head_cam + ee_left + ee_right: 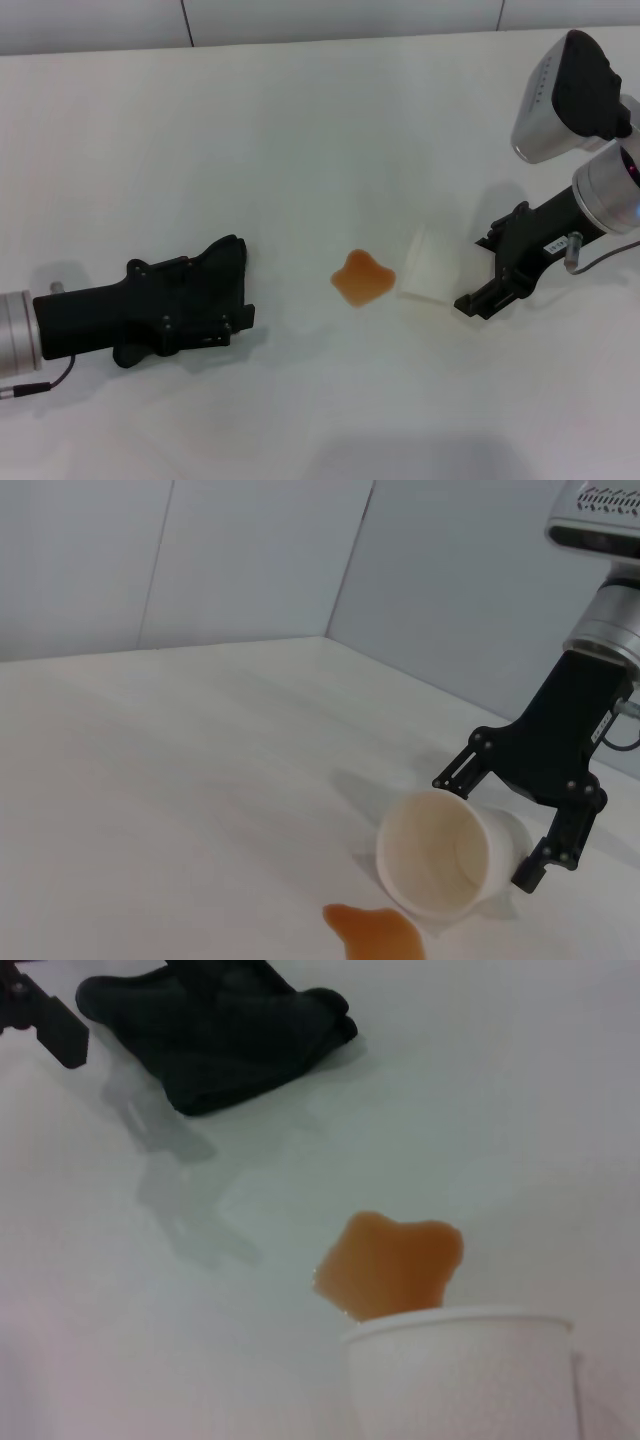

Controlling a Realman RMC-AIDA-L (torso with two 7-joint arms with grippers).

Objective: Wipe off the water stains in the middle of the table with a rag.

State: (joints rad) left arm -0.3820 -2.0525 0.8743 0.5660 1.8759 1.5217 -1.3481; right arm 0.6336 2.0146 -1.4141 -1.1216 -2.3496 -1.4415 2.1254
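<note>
Stains [362, 278] sit near the middle of the table [300, 120] as one orange-brown blot, lobed in outline and not yet wiped. The rag [230, 1035] lies bunched at the left gripper [235, 300], on the robot's left and well apart from the blot. The black cloth and black fingers merge, so I cannot tell whether that gripper pinches the rag or only rests by it.

From the left gripper, the blot lies straight toward the robot's right across bare tabletop, so the wipe looks like a sideways sweep in that direction (nothing stands in that path).

A cup [425, 265] lies on its side just beside the blot's far edge, mouth toward it. The right gripper [475, 272] is at the cup's base with its fingers spread, seemingly to either side of it. A sweep carried too far would likely nudge the cup. The right gripper is nearer the blot, but the rag is with the left.
</note>
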